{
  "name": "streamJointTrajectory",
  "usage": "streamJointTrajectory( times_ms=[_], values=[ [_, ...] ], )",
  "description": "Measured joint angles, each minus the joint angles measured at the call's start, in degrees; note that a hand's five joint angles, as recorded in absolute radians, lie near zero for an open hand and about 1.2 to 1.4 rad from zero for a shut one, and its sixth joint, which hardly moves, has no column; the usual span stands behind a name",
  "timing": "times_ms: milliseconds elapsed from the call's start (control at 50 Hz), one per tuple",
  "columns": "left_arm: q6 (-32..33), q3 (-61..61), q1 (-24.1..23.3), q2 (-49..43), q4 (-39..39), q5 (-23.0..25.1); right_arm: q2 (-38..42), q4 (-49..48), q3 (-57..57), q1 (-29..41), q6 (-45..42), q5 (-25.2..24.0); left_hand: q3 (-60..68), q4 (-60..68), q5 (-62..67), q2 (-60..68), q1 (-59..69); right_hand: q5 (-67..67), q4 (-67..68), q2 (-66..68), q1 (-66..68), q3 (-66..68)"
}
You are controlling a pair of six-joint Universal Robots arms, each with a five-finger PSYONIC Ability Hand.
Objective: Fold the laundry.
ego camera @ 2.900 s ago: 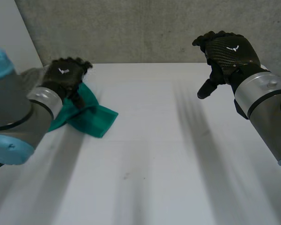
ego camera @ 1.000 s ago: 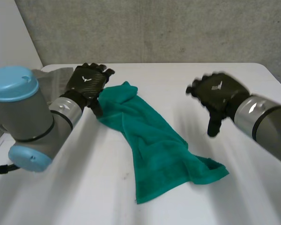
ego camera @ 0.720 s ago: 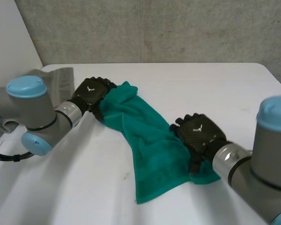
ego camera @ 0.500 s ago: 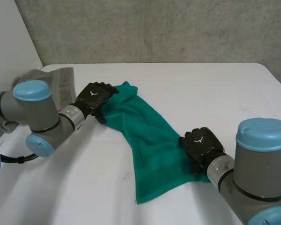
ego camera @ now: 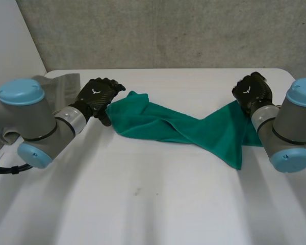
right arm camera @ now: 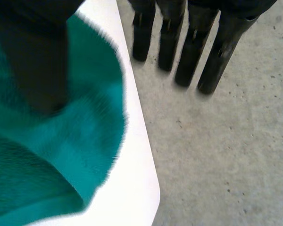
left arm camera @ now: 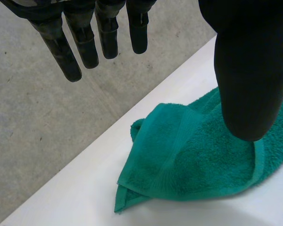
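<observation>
since half a second ago the right hand (ego camera: 252,92) has swung out to the right side of the white table (ego camera: 158,194), pulling one end of the green terry towel (ego camera: 194,130) along. its fingers are straight and apart, with the thumb over the towel. the left hand (ego camera: 96,96), its fingers straight too, sits at the other end. a grey cloth (ego camera: 64,82) lies behind the left arm.

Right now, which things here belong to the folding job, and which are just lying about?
In the job:
green towel, stretched across the white table
left robot hand at one end of it
right robot hand at the other end

Lying about:
grey cloth beside the left arm, apart from the towel; perhaps laundry waiting its turn
</observation>
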Motion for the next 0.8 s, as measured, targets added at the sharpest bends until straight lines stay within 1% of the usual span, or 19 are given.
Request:
streamJointTrajectory(
  times_ms=[40,60,80,100,160,180,200,220,280,320,360,380,420,460,500,560,660,760,800],
  values=[
    [0.13,0.12,-0.09,-0.26,0.37,-0.01,0.52,0.38,-0.81,0.04,0.23,-0.19,0.00,0.00,0.00,0.00,0.00,0.00,0.00,0.00,0.00,0.00],
    [0.60,0.47,-0.28,-0.95,1.18,-0.03,1.15,1.29,-2.06,0.11,0.91,-0.44,-0.01,0.00,0.00,0.00,0.00,-9.92,-10.34,-10.42,-6.36,-10.12],
    [0.82,0.63,-0.34,-1.21,1.42,-0.04,1.21,2.35,-2.81,0.21,1.91,-0.58,-0.02,-0.01,0.00,0.00,0.00,-14.75,-15.30,-14.57,-8.57,-15.51],
    [1.27,0.96,-0.42,-1.68,1.74,-0.03,0.78,3.35,-3.12,0.28,3.12,-0.63,-0.01,-0.01,0.00,0.00,0.00,-15.45,-15.65,-15.12,-8.61,-16.44],
    [2.45,1.87,-0.50,-2.96,2.17,0.02,-2.00,6.56,-2.97,0.44,7.85,-0.63,0.00,0.00,0.00,0.00,0.00,-15.39,-15.65,-15.12,-8.61,-16.44],
    [2.45,1.87,-0.50,-2.96,2.17,0.02,-2.00,6.56,-2.97,0.44,7.85,-0.63,0.00,0.00,0.00,0.00,0.00,-15.39,-15.65,-15.12,-8.61,-16.44],
    [3.08,2.41,-0.49,-3.59,2.27,0.09,-4.12,8.60,-2.53,0.49,11.20,-0.62,0.00,0.01,0.00,0.00,0.00,-15.39,-15.65,-15.12,-8.61,-16.44],
    [3.29,2.58,-0.49,-3.81,2.29,0.13,-4.62,9.10,-2.41,0.50,12.02,-0.62,0.00,0.01,0.00,0.00,0.00,-15.39,-15.65,-15.12,-8.61,-16.44],
    [5.13,3.85,-0.45,-5.37,2.32,0.41,-9.63,15.89,-1.26,0.61,21.93,-0.77,0.07,0.07,0.11,0.11,0.00,-15.39,-15.65,-15.12,-8.61,-16.44],
    [6.17,4.41,-0.39,-6.10,2.31,0.48,-10.85,18.94,-1.00,0.68,25.67,-0.88,0.07,0.08,0.18,0.11,0.00,-15.39,-15.65,-15.12,-8.61,-16.44],
    [7.51,5.08,-0.26,-6.94,2.29,0.54,-11.78,23.15,-0.75,0.87,30.35,-1.06,0.07,0.10,0.21,0.11,0.00,-15.39,-15.65,-15.12,-8.61,-16.44],
    [7.51,5.08,-0.26,-6.94,2.29,0.54,-11.78,23.15,-0.75,0.87,30.35,-1.06,0.07,0.10,0.21,0.11,0.00,-15.39,-15.65,-15.12,-8.61,-16.44],
    [8.61,5.67,-0.11,-7.62,2.28,0.57,-12.03,25.97,-0.55,1.11,33.22,-1.18,0.07,0.10,0.21,0.11,0.00,-15.39,-15.65,-15.12,-8.61,-16.44],
    [10.36,6.63,0.19,-8.83,2.26,0.65,-11.60,30.71,0.29,2.11,37.97,-1.32,0.07,0.10,0.21,0.11,0.00,-15.39,-15.65,-15.12,-8.61,-16.44],
    [10.82,6.84,0.29,-9.21,2.24,0.71,-11.03,31.54,1.09,2.71,39.30,-1.27,0.07,0.10,0.21,0.11,0.00,-15.39,-15.65,-15.12,-8.61,-16.44],
    [11.15,6.73,0.38,-9.48,2.20,0.79,-9.88,30.12,2.98,3.41,40.19,-1.06,0.07,0.10,0.21,0.11,0.00,-15.39,-15.65,-15.12,-8.61,-16.44],
    [11.06,5.59,0.29,-8.93,2.16,0.84,-7.19,22.99,6.34,3.94,40.15,-0.65,0.07,0.10,0.21,0.11,0.00,-15.39,-15.65,-15.12,-8.61,-16.44],
    [10.94,4.68,0.22,-7.98,2.13,0.81,-4.88,19.05,6.90,3.99,39.94,-0.54,0.07,0.10,0.21,0.11,0.00,-15.38,-15.65,-15.12,-8.61,-16.44],
    [10.88,3.81,0.19,-6.95,2.11,0.78,-2.43,16.58,6.17,3.99,39.84,-0.48,0.07,0.10,0.21,0.11,0.00,-15.38,-15.64,-15.12,-8.61,-16.42]
  ],
)
